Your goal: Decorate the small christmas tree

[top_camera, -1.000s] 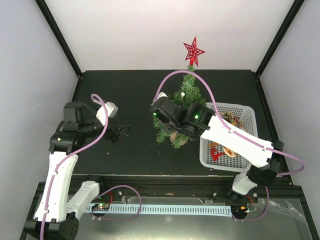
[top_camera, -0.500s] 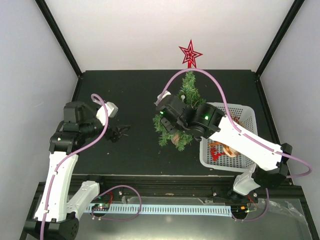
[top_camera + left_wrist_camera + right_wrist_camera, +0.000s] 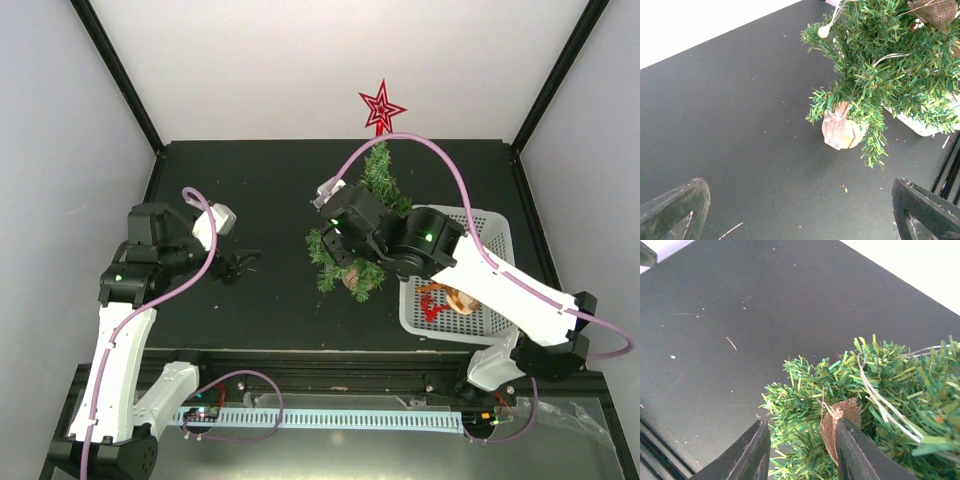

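A matte black tabletop [image 3: 260, 190], flecked with pale specks, sits boxed in by plain white walls [image 3: 300, 60]. The small christmas tree [image 3: 383, 178] stands mid-table, just beside a white basket [image 3: 492, 226]. The left gripper [image 3: 800, 200] gapes wide, well away. The right gripper [image 3: 802, 450] hangs part-open among the branches, with a burlap ornament [image 3: 841, 421] against one finger.

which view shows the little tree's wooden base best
The left wrist view: the wooden base of the small christmas tree shows plainly beneath the lowest branches, on the black table. The top external view gives only a tan patch among the needles. The right wrist view shows branches but no base.
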Tool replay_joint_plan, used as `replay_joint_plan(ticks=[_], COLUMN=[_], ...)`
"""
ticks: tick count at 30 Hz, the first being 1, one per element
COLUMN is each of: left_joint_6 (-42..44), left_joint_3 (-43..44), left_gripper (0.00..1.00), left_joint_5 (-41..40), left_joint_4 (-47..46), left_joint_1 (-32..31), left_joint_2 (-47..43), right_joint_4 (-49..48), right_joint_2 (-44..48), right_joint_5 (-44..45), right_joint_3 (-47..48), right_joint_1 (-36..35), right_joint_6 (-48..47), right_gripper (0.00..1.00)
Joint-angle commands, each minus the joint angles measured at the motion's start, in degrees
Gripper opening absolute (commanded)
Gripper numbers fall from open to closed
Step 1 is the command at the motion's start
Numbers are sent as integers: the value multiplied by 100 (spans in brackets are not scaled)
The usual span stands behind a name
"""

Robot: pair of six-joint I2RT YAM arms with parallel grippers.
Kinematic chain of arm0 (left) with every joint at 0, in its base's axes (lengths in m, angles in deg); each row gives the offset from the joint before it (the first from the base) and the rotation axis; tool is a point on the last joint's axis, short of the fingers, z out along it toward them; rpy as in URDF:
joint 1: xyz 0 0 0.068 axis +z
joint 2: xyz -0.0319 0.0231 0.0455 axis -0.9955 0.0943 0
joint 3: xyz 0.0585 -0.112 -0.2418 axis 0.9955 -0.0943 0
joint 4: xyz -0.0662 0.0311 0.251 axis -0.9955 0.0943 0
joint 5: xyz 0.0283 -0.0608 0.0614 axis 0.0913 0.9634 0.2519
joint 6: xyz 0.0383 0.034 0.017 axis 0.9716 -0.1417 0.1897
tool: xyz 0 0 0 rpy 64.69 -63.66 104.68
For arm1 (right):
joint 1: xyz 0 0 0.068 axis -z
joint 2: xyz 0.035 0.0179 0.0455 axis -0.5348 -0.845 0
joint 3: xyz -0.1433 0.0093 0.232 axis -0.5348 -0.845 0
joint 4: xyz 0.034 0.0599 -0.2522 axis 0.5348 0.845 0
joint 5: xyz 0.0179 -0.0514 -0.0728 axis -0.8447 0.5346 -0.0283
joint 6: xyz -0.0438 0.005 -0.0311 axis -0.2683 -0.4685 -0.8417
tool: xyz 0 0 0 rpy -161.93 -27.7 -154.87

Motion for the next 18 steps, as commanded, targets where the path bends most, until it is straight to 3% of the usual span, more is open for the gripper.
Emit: replay_joint_plan(ticks=[1, 11, 15, 18], left_joint_6=[10, 24, 34, 34], left_joint_3=[52, 52, 64, 79], left_gripper=[99, 99, 99, 99], left_joint_5=[-38, -47, -15, -7], left_joint_4=[-37, -55, -56, -56], left_joint_1=[-32, -30, -33, -33], left_joint_2=[0, -5, 49, 62], right_joint_4=[-361, -1109, -806, -587], right_joint_2=[395, 1993, 2153, 2276], right_joint_5=[-168, 240, 360, 917], right_joint_3=[37, -1380, -1577, -1689], right_joint_1=[22, 22, 27, 59], right_joint_6=[87, 322, 582, 899], right_gripper=[38, 32, 7, 5])
